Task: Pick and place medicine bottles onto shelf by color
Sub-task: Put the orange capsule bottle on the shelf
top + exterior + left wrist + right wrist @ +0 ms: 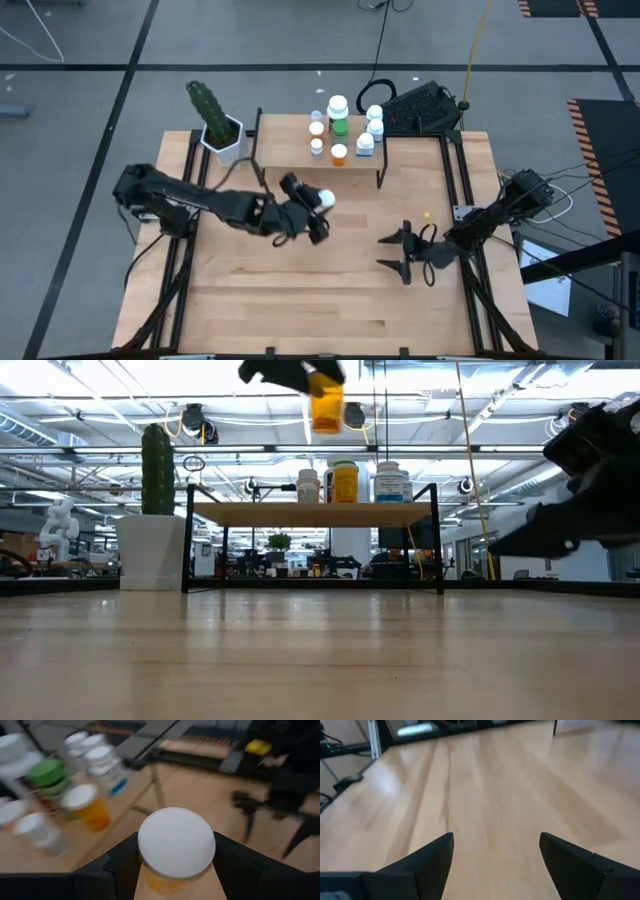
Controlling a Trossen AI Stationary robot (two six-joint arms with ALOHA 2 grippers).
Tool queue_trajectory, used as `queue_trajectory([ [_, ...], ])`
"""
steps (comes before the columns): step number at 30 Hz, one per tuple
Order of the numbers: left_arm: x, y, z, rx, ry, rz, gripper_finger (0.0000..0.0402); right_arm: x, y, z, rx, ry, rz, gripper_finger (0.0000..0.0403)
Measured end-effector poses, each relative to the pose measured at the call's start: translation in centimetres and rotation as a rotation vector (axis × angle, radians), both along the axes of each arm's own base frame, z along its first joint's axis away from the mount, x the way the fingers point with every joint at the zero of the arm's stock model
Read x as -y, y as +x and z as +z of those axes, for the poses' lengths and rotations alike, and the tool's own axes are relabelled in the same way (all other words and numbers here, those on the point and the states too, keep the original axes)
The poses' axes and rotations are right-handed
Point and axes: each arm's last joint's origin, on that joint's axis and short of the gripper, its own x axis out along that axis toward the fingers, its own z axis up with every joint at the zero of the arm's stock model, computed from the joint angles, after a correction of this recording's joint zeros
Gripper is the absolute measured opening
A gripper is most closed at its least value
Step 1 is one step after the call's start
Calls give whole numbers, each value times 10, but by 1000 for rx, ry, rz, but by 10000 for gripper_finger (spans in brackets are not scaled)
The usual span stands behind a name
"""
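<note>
Left hand (pixel 318 205), clamped on an orange medicine bottle (pixel 175 850), hangs above the worktop (pixel 300 290) near the shelf (pixel 290 150). Right hand (pixel 395 253) rests low, fingers apart and empty.

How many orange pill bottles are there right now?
3. One orange bottle stands at the front edge of the shelf. Another stands on the left part of the shelf, and the third is held in the left gripper above the table; more may hide behind the other bottles.

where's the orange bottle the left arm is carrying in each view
High: orange bottle mid-table, in the left end effector.
Low: top centre, above the shelf.
Left wrist: bottom centre, white cap up.
Right wrist: not in it.
Shared landmark: the shelf with its bottles.
</note>
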Motion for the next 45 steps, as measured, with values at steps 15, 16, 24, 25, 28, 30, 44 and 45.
queue_trajectory([
  [15,-143,-47,25,-168,65,344,223,0,-5,-7,-46,11,-58,288],
  [16,-156,-48,27,-149,55,357,223,1,-5,-7,-48,0,-73,288],
  [24,-253,-54,5,-85,-54,375,223,4,-7,-12,-77,21,-133,288],
  [25,-261,-55,1,-84,-71,377,223,4,-8,-13,-84,26,-138,288],
  [28,-277,-55,-13,-104,-111,379,223,4,-9,-15,-99,52,-154,288],
  [30,-282,-54,-21,-120,-129,384,223,5,-10,-16,-110,66,-165,288],
  [44,-283,-42,-34,-100,-173,404,223,5,-12,-18,-123,96,-180,288],
  [45,-283,-42,-35,-99,-175,405,223,4,-12,-18,-124,96,-177,288],
])
